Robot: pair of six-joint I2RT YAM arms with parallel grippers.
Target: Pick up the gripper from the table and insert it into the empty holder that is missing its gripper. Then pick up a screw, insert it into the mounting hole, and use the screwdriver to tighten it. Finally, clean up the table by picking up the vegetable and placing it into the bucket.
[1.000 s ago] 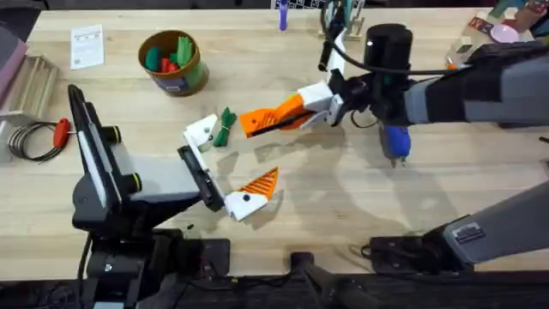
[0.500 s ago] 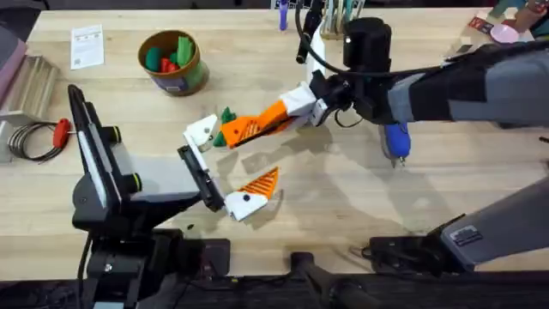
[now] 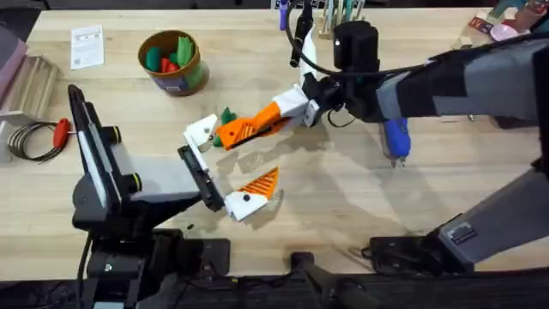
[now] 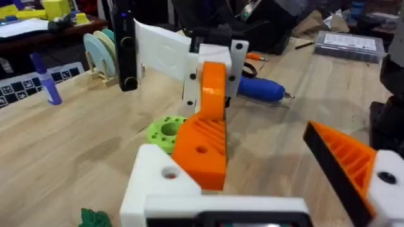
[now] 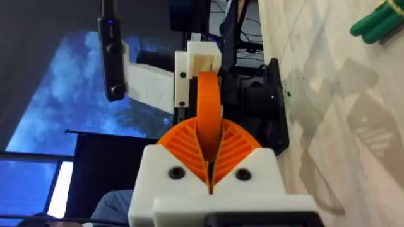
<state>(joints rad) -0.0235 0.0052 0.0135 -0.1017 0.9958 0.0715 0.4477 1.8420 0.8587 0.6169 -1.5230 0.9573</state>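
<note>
My right gripper [image 3: 230,132] is shut on the orange ribbed gripper [image 5: 208,107] and holds its tip against the empty white holder [image 3: 202,130] of my left arm. In the left wrist view the orange gripper [image 4: 202,148] lies against that holder [image 4: 158,183]. My left gripper [image 3: 230,159] is open, and its other finger [image 3: 257,184] carries an orange pad. The dark green vegetable [image 3: 226,114] peeks out just behind the right gripper. The blue screwdriver [image 3: 395,142] lies under the right arm. The tan bucket [image 3: 174,62] stands at the back left. The screw is out of view.
A lime-green disc [image 4: 165,131] lies on the table beyond the holder. A red-handled screwdriver [image 3: 60,131] and a coiled cable sit at the left edge, with a paper card [image 3: 87,45] behind them. Bare wood lies in front of the right arm.
The right arm has moved left with the orange gripper, bringing its tip up to the left arm's empty holder and partly covering the vegetable. The left arm has stayed still.
</note>
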